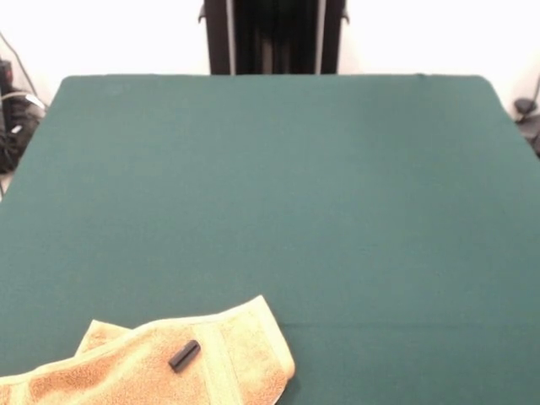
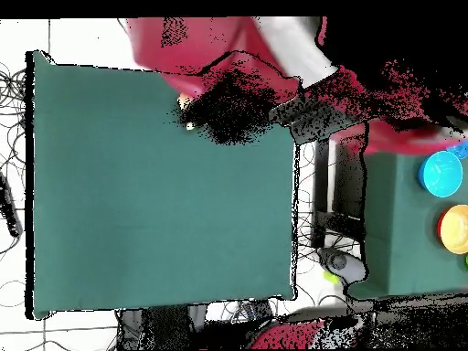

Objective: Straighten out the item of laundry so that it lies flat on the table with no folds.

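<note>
Gripper closed, high above table level; folded towel point(image 1: 126, 371) lies at table point(image 1: 295, 194) edge.

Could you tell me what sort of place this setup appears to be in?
Most likely a robotics lab or test room. A large table covered in dark green cloth holds only a golden-orange towel with a small black cylinder on it, loose cables lie on the floor beside it, and the walls are plain white.

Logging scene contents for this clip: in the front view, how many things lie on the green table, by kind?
Towel, golden-orange, bunched with folds: 1
Small black cylinder, lying on the towel: 1
Total on the table: 2
</note>
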